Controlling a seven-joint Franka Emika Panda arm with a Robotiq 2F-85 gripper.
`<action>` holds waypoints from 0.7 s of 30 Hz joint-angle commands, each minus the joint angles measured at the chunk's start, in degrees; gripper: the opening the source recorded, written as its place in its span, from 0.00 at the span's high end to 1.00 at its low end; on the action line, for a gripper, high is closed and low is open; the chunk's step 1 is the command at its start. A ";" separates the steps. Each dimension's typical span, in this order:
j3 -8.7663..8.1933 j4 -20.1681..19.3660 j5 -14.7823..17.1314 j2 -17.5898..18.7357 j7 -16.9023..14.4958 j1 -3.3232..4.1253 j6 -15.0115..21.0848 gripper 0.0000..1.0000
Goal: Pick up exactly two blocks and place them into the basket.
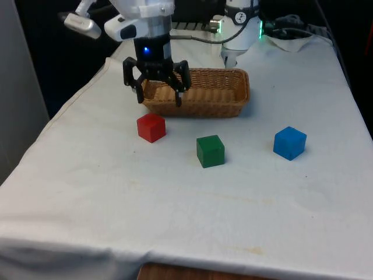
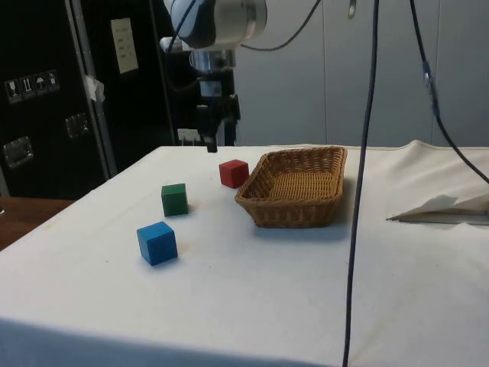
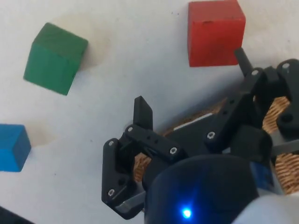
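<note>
Front view: gripper [image 1: 157,97] spread wide, empty, above table beside basket [image 1: 236,99]. Red block [image 1: 151,127] at gripper's 6 o'clock; green block [image 1: 210,150], blue block [image 1: 289,143] on cloth.

Side view: red block [image 2: 234,173] just beside basket [image 2: 286,210]. Risk: finger strikes rim on descent.

Wrist view: fingers [image 3: 142,113] splayed. Risk: nudged red block [image 3: 216,31] slides away.

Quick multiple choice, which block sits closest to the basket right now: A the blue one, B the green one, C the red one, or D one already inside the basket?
C: the red block lies just in front of the basket, nearer than the green block or blue block.
</note>
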 commanded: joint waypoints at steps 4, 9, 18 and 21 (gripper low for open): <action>0.11 -0.06 0.86 1.15 -0.52 0.00 0.69 0.00; 0.80 0.06 2.86 3.32 -2.12 -0.46 2.46 0.00; 1.03 1.32 5.61 7.85 -4.53 -0.46 4.41 0.00; 1.03 1.83 5.73 8.59 -4.70 -0.57 4.58 0.00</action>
